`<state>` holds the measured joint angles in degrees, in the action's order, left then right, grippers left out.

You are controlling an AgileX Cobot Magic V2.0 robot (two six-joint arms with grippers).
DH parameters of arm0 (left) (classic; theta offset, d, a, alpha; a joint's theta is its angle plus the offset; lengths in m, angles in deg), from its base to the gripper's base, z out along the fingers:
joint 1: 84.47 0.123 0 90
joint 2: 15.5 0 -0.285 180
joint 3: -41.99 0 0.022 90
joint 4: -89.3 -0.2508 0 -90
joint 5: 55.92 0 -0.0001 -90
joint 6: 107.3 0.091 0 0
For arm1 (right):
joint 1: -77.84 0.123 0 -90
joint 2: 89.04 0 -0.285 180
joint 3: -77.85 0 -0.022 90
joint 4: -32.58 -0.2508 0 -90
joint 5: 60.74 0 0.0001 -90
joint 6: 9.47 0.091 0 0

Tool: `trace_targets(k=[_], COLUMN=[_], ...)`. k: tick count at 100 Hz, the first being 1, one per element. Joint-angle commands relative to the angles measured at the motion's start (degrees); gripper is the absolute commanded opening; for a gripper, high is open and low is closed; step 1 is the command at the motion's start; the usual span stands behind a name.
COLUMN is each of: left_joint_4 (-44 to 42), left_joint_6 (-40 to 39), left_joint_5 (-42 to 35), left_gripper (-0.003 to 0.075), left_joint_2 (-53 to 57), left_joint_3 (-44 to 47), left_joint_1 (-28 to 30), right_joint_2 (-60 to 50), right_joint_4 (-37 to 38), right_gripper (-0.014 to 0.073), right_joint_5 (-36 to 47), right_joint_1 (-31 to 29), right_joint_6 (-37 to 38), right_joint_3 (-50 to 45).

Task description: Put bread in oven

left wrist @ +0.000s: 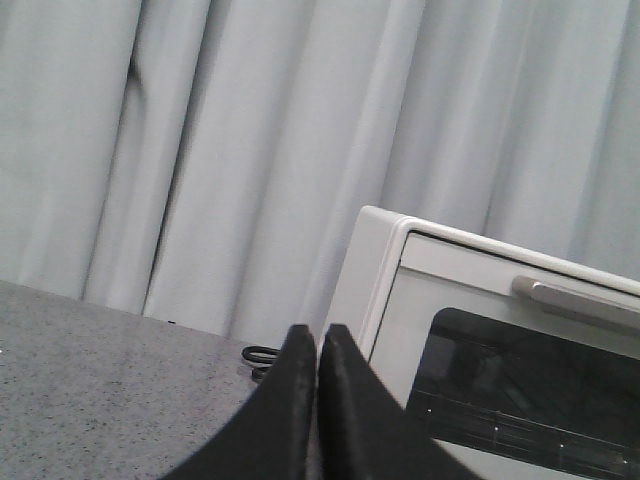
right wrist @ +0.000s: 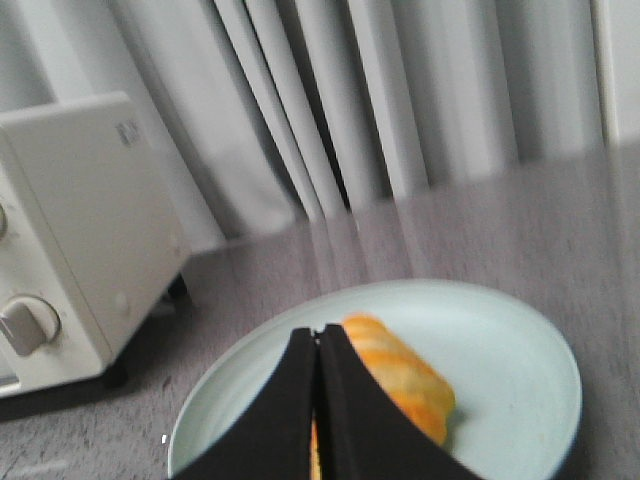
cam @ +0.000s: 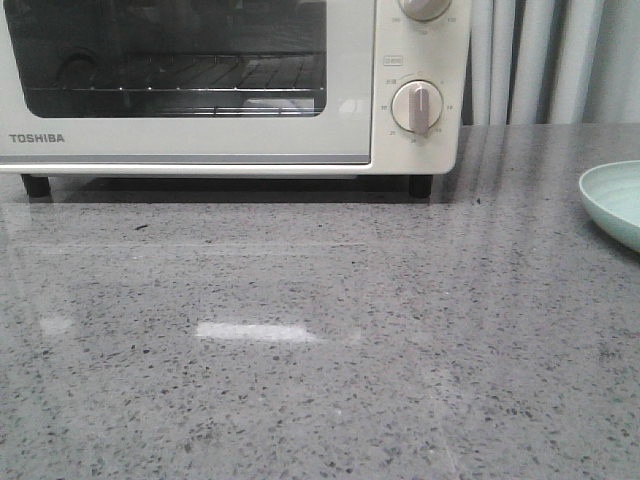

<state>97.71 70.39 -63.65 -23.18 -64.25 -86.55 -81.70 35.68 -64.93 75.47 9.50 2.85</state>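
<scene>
The cream-white TOSHIBA oven (cam: 200, 90) stands at the back left of the table, its glass door shut and the wire rack visible inside. It also shows in the left wrist view (left wrist: 500, 340) and the right wrist view (right wrist: 80, 230). The golden-orange bread (right wrist: 405, 375) lies on a pale green plate (right wrist: 500, 340), partly hidden behind my right gripper (right wrist: 318, 332), which is shut and empty above it. My left gripper (left wrist: 317, 332) is shut and empty, to the left of the oven. Neither gripper shows in the front view.
The plate's rim (cam: 612, 205) shows at the front view's right edge. The table (cam: 320, 340) is grey speckled stone. Pale curtains (left wrist: 200, 150) hang behind. A black cable (left wrist: 258, 358) lies coiled beside the oven's left side.
</scene>
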Motion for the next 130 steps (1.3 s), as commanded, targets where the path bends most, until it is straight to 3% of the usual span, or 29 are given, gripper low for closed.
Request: trace_targets(k=[1,15,31,60,86,113,130], left_joint_4=[0.3,0.3,0.3,0.3,-2.2,-2.1,-2.1], left_joint_6=[-0.7,-0.7,0.0,3.1,3.2,3.2,3.2], left_joint_5=[2.1,8.0,12.9,11.9,12.2,24.4,27.8], left_gripper=[-0.0021,-0.0021,-0.0021,-0.0021,-0.0021,-0.0021,-0.0021], left_joint_2=[-2.5,-8.5,-17.2,-31.7,-45.4,-59.4,-66.1], left_joint_3=[-7.2,-16.6,-24.7,-32.4,-41.7,-56.6,-62.6], left_joint_1=[0.2,0.2,-1.4,-14.1,-25.1,-25.6,-25.6], right_joint_2=[0.4,4.0,11.5,25.3,31.7,34.6,34.7], right_joint_4=[0.1,0.1,0.1,0.1,-0.2,-0.4,-0.5], right_gripper=[-0.0055,-0.0055,-0.0055,-0.0055,-0.0055,-0.0055,-0.0055], right_joint_5=[-0.8,-2.4,-15.7,-30.6,-34.9,-37.6,-37.6], right_joint_1=[-0.1,-0.1,-0.1,-0.1,-0.1,-0.1,-0.1], right_joint_6=[2.1,-1.3,-1.5,-5.4,-9.7,-11.6,-11.6], right_joint_3=[6.1,12.7,22.9,40.3,49.7,54.3,54.3])
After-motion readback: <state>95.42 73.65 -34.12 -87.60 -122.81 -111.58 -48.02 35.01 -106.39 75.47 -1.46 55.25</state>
